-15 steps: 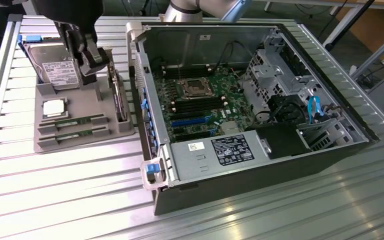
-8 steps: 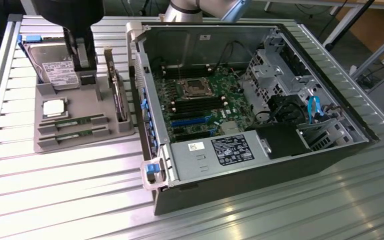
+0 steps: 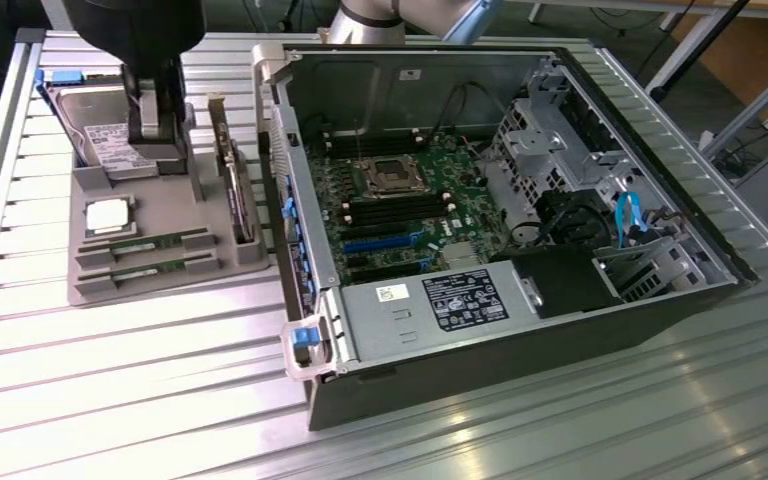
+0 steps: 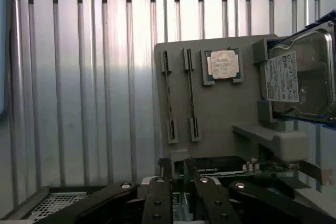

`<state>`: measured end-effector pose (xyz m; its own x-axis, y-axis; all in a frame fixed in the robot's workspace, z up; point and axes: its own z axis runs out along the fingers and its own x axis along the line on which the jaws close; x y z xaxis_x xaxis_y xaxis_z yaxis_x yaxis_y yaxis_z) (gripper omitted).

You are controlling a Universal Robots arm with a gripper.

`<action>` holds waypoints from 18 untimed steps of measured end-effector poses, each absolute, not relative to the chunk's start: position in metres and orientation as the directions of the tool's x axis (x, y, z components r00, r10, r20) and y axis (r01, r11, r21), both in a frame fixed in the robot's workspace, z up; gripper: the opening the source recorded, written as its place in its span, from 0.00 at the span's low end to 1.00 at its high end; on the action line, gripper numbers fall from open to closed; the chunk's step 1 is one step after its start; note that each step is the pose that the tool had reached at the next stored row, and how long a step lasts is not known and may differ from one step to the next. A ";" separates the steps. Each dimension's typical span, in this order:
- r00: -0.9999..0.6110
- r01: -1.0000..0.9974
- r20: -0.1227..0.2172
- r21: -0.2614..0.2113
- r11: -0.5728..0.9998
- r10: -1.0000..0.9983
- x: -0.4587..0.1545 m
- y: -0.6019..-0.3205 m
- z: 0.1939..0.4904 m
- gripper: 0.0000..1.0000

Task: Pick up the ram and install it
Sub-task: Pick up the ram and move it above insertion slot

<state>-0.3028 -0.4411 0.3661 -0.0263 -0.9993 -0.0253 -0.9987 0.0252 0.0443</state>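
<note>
- The black multi-link claw (image 4: 177, 169) hangs high above the grey moulded plastic parts tray (image 3: 91, 290), touching no part. How far open it is cannot be told, and nothing shows in its hold.
- The ram has not been lifted. One long, narrow green circuit-board ram stick (image 3: 144, 243) stands on edge in a slotted holder at the tray's 6 o'clock end in the exterior view. The second ram stick (image 3: 144, 268) lies parallel, just beside it, at its 6 o'clock.
- Standing on edge probably keeps each stick's upper edge free for a pinch from above.
- The square silver processor chip (image 3: 107, 215) lies flat in its recess at 11 o'clock of the sticks.
- The silver boxy hard drive (image 3: 104, 125) leans between grey posts at the tray's 12 o'clock end.
- The larger, wider green expansion card (image 3: 233, 170) stands upright along the tray's 3 o'clock side. The separate seats seem meant to keep each part fixed and easy to tell apart.
- The dark, open-sided computer case (image 3: 398, 75) lies on the slatted aluminium table (image 3: 117, 380) at 3 o'clock of the tray. Its board faces up, likely so parts can be pressed in from overhead.
- The long black memory slots (image 3: 391, 212) sit at 6 o'clock of the processor socket and look empty, so installing appears not yet begun.
</note>
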 end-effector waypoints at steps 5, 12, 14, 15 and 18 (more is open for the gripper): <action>-0.026 -0.999 -0.025 0.044 0.025 -0.999 -0.328 -0.441 0.341 0.24; -0.006 -0.999 -0.025 0.044 0.005 -1.000 -0.337 -0.441 0.300 0.24; 0.052 -0.998 -0.026 0.044 -0.053 -0.998 -0.339 -0.441 0.288 0.24; 0.055 -0.997 -0.029 0.044 -0.056 -0.998 -0.341 -0.441 0.283 0.24; 0.055 -0.997 -0.030 0.044 -0.056 -0.998 -0.348 -0.441 0.261 0.24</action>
